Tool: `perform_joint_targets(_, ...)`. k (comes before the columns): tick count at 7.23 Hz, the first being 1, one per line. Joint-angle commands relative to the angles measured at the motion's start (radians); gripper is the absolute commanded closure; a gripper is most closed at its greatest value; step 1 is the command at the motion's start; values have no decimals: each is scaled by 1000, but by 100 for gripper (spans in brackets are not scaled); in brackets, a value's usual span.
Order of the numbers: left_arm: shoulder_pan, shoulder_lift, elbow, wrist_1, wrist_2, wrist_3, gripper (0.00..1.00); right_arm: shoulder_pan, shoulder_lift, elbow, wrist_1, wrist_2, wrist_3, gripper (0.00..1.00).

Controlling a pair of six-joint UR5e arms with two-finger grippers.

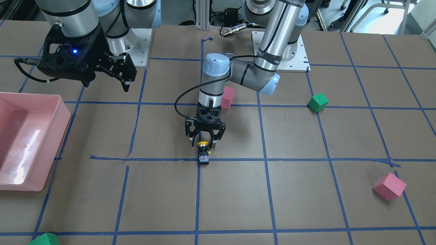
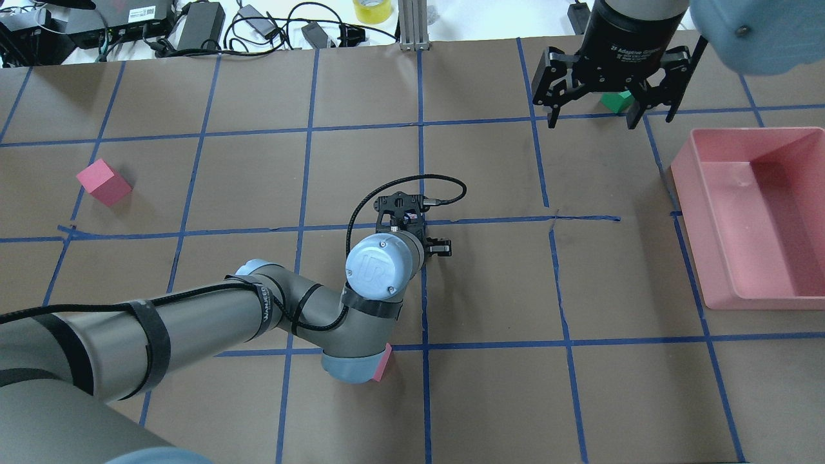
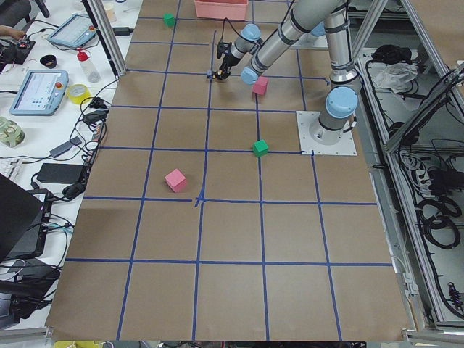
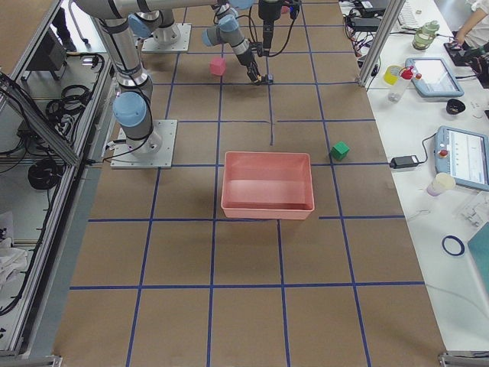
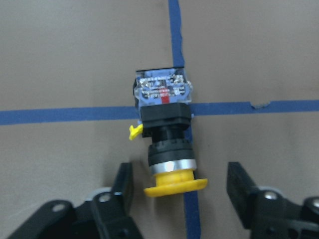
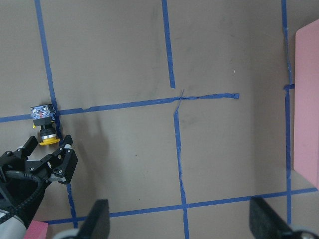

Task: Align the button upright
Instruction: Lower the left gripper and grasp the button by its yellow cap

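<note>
Yellow-capped and black-bodied, the button (image 5: 164,134) lies on its side on the brown paper table (image 5: 75,50). Its pale base block sits over a crossing of blue tape lines (image 5: 60,115), and its cap points back at the left gripper (image 5: 179,181). That gripper is spread wide: in its wrist view one finger (image 5: 123,184) stands on each side of the cap, with a gap on both sides, so nothing is gripped yet. The step in hand looks like the approach before the grasp. Next, the fingers should probably reach a little further along the button so they close on the black neck instead of the rounded cap, which could slip. After that, a lift and a quarter turn of the wrist would set the base block flat on the table with the cap on top. The right gripper (image 2: 593,119) hangs high and well apart from the button, its fingers also spread and holding nothing, near the pink bin (image 2: 683,174). A pink cube (image 1: 227,97) sits behind the left arm, clear of the work.
</note>
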Motion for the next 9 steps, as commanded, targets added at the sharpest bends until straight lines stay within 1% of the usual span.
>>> perform_joint_targets(1, 0, 2, 0, -18, -4, -3, 100, 0, 0, 0, 1, -1, 0, 0)
perform_joint_targets(2, 0, 28, 12, -109, -43, -44, 100, 0, 0, 0, 1, -1, 0, 0)
perform_joint_targets(3, 0, 31, 36, -183, -48, -57, 100, 0, 0, 0, 1, 1, 0, 0)
perform_joint_targets(4, 0, 42, 87, -289, -62, -70, 100, 0, 0, 2, 1, 1, 0, 0)
perform_joint_targets(5, 5, 62, 159, -437, -149, -155, 100, 0, 0, 2, 6, 1, 0, 0)
perform_joint_targets(6, 6, 74, 226, -589, -168, -185, 100, 0, 0, 2, 6, 1, 0, 0)
perform_joint_targets(7, 23, 93, 271, -726, -183, -192, 100, 0, 0, 2, 7, 1, 0, 0)
perform_joint_targets(9, 116, 132, 282, -892, -339, -233, 100, 0, 0, 2, 7, 1, 0, 0)
